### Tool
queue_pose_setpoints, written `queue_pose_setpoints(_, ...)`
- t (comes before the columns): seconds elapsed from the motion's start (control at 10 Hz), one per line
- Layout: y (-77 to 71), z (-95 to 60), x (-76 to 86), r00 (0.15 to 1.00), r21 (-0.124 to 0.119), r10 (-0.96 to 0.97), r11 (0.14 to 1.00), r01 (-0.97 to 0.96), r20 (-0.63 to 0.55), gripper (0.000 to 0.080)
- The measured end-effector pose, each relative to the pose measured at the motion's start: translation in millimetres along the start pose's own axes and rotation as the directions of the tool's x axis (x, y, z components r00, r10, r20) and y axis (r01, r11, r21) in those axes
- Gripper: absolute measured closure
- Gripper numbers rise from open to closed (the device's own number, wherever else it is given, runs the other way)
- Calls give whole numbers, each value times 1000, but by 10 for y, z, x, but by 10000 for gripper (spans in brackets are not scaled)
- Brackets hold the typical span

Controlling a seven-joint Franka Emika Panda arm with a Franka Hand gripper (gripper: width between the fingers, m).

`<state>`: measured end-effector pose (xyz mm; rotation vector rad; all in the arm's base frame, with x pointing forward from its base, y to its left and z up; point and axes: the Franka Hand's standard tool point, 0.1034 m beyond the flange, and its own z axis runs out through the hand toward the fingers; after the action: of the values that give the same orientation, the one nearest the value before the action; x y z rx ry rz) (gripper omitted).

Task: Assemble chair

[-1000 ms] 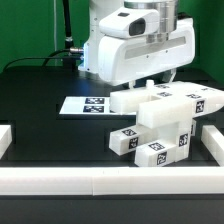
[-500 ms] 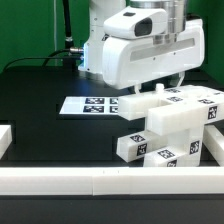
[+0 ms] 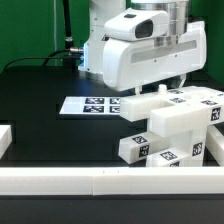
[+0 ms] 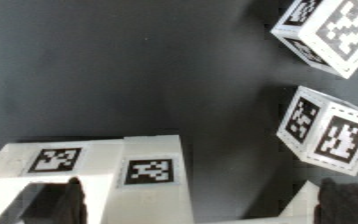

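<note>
Stacked chair parts (image 3: pixel 176 118), marker board (image 3: pixel 84 105), black table (image 3: pixel 40 88)

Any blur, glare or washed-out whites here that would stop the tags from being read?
Exterior view: even light, no glare; the chunky white plastic chair parts run bright on the black table, seams faint, tags legible. Wrist view: tags crisp, the pincer dark and soft.
</note>
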<state>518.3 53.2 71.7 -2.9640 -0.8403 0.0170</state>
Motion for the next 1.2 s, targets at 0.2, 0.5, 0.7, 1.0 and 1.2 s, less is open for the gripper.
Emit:
queue_pose_setpoints(0.2, -45, 16, 54, 997, 6, 77, 997, -77, 8, 150)
queue_pose_setpoints(0.5, -77, 38, 246, 988, 8, 157, 988, -157, 3, 150)
queue_pose_setpoints(0.7, -68, 37, 248, 984, 9, 177, 984, -177, 5, 150)
queue_pose_setpoints(1.0, -61, 52, 219, 983, 9, 181, 983, -181, 9, 150)
queue_pose_setpoints(1.2, -94, 68, 129, 981, 13, 192, 981, -192, 20, 150)
